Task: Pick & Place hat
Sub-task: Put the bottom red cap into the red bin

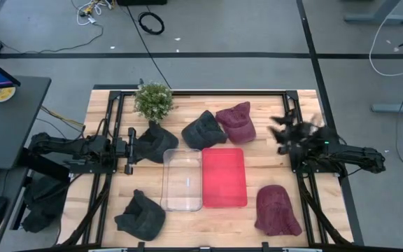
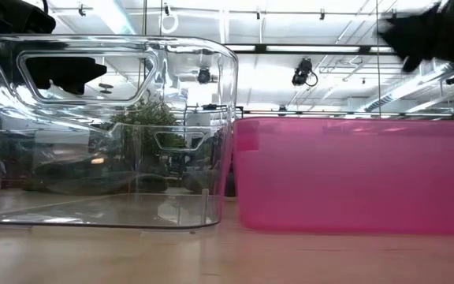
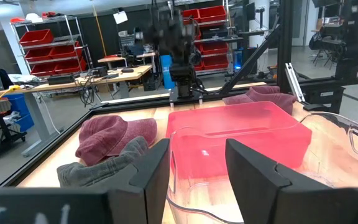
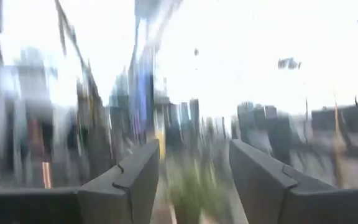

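Five hats lie on the table in the high view. Three are dark grey: one left of the bins [image 1: 157,143], one at the far middle [image 1: 203,129], one at the near left [image 1: 141,215]. Two are maroon: one at the far middle [image 1: 235,121], one at the near right [image 1: 277,210]. My left gripper [image 1: 131,147] is open and stands at the left edge of the left grey hat. Its wrist view shows the open fingers [image 3: 197,168] with a grey hat [image 3: 101,165] and a maroon hat [image 3: 114,134] ahead. My right gripper [image 1: 285,129] is open [image 4: 194,180], raised and blurred, right of the far maroon hat.
A clear bin [image 1: 182,180] and a pink bin [image 1: 224,176] stand side by side at mid-table; the low view shows the clear bin [image 2: 105,130] and the pink bin [image 2: 353,173] from close by. A potted plant [image 1: 153,100] stands at the far edge. Black frame rails run along both sides.
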